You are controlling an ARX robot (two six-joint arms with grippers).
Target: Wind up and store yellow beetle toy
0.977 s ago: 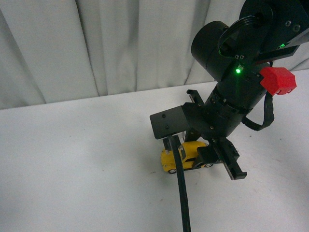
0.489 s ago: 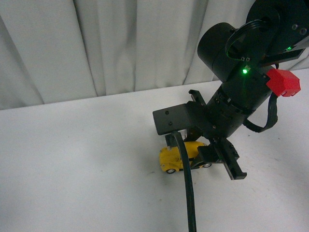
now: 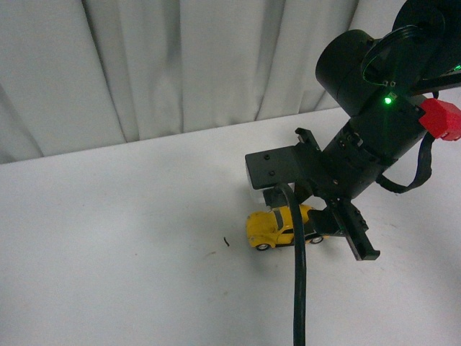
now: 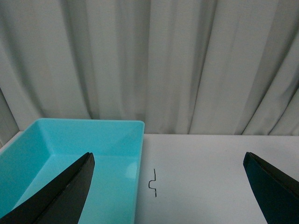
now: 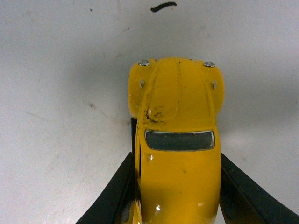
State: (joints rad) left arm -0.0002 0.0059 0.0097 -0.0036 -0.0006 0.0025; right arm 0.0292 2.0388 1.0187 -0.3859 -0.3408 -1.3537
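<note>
My right gripper [image 5: 177, 161] is closed on the yellow beetle toy [image 5: 176, 135]. Its two dark fingers [image 5: 117, 186] press against the flanks behind the windscreen, and the bonnet points away from my wrist. In the front view the right gripper [image 3: 317, 229] reaches down over the car's rear half. All the wheels I can see rest on the white worktop [image 3: 108, 252]. The toy [image 3: 277, 227] stands on the right half of the worktop, well in from the far edge where the curtain [image 3: 144, 65] hangs. A small dark speck [image 3: 225, 241] lies just beyond its nose.

My left gripper [image 4: 168, 186] hangs empty with its fingers spread wide. It faces a turquoise bin [image 4: 93, 122] that sits at the far edge against the curtain, with nothing in the part I can see.

I judge the grasp made and the winding stroke the step in hand. The pictures do not show whether the spring is wound at all. Storing is not yet done, since the car is on the worktop and well apart from the bin, which I take for its place.

I can read no brand, label or writing on the car's roof or bonnet, or on the bin. The red block [image 3: 441, 119] on my right arm is blank as far as I can see, with a green light [image 3: 387, 101] glowing near it.
</note>
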